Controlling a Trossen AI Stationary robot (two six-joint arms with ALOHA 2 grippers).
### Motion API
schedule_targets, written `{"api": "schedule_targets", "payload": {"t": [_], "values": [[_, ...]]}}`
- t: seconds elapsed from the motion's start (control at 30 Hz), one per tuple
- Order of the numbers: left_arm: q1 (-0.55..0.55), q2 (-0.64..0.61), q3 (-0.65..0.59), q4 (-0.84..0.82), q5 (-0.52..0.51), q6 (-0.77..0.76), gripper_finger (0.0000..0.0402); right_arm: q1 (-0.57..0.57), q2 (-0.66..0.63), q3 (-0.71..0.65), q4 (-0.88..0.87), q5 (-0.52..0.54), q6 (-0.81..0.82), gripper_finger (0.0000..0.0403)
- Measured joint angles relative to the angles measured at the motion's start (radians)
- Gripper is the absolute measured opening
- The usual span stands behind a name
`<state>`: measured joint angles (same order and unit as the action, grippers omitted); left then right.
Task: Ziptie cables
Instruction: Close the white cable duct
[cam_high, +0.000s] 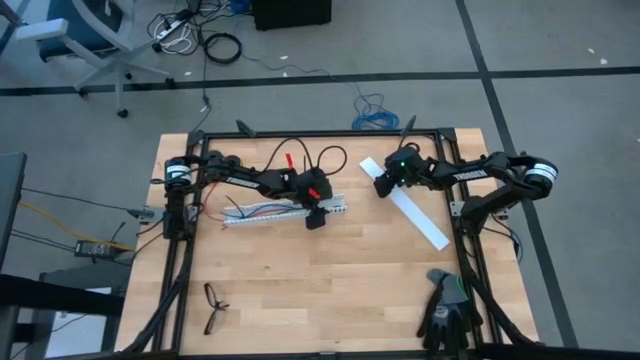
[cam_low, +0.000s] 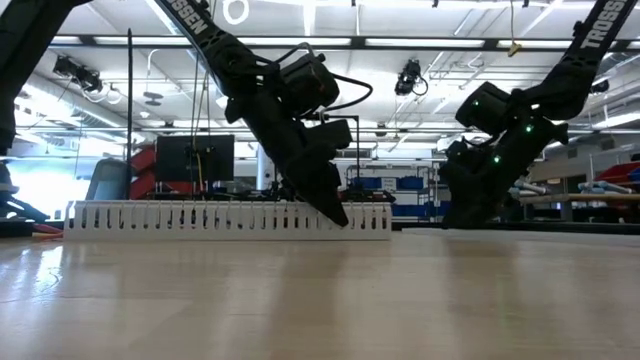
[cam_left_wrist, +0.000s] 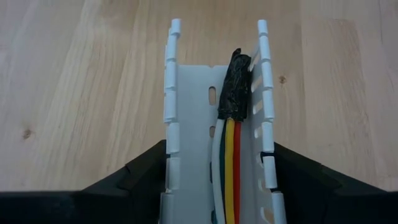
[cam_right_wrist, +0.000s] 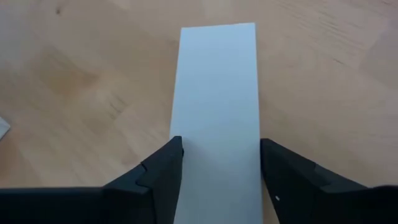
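The cables (cam_left_wrist: 229, 174), white, yellow, red and dark wires with a black-taped end (cam_left_wrist: 235, 87), lie inside a white slotted strip (cam_high: 270, 212) left of the table's middle. My left gripper (cam_high: 315, 218) is at that strip's right end, shut on it. A flat white strip (cam_high: 420, 220) lies slantwise on the right half of the table. My right gripper (cam_high: 383, 186) stands open at its far end, one finger on either side of it (cam_right_wrist: 217, 74), with a narrow gap showing at one finger. My left gripper holds the slotted strip across its width, one finger on the outside of each slotted wall (cam_left_wrist: 166, 163), near the strip's right end. The fingers come slanting down from the left, along the strip. The strip rests flat on the table, open side up. My right gripper has one finger (cam_right_wrist: 177, 155) at the flat strip's long edge; whether it touches, I cannot tell.
Black eyeglasses (cam_high: 213, 307) lie near the front left, and a pair of dark gloves (cam_high: 447, 305) at the front right. Black frame rails (cam_high: 180, 280) run along the table's sides. Bare wood lies between the two strips and toward the near edge.
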<state>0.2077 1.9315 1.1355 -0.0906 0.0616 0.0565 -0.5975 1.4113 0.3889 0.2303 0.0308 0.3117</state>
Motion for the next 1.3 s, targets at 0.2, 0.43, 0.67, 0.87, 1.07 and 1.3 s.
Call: {"api": "schedule_targets", "payload": {"t": [0.2, 0.43, 0.67, 0.87, 1.07, 1.3], "values": [[0.000, -0.003, 0.002, -0.024, 0.001, 0.063, 0.0254, 0.014, -0.002, 0.000, 0.000, -0.028, -0.036, 0.0172], [0.000, -0.004, 0.003, -0.046, 0.003, 0.085, 0.0254, 0.038, -0.003, 0.000, 0.006, -0.045, -0.060, 0.0174], [0.000, -0.004, 0.003, -0.049, 0.002, 0.073, 0.0254, 0.046, -0.003, 0.005, 0.026, -0.100, -0.065, 0.0248], [0.000, -0.004, 0.003, -0.049, 0.002, 0.071, 0.0254, 0.080, -0.003, 0.021, 0.026, -0.099, -0.152, 0.0313], [0.000, -0.004, 0.002, -0.047, 0.002, 0.070, 0.0254, 0.148, -0.003, 0.021, -0.029, 0.061, -0.253, 0.0326], [0.000, -0.003, 0.000, -0.039, 0.001, 0.068, 0.0254, 0.165, 0.008, 0.021, -0.033, 0.078, -0.198, 0.0310]]}}
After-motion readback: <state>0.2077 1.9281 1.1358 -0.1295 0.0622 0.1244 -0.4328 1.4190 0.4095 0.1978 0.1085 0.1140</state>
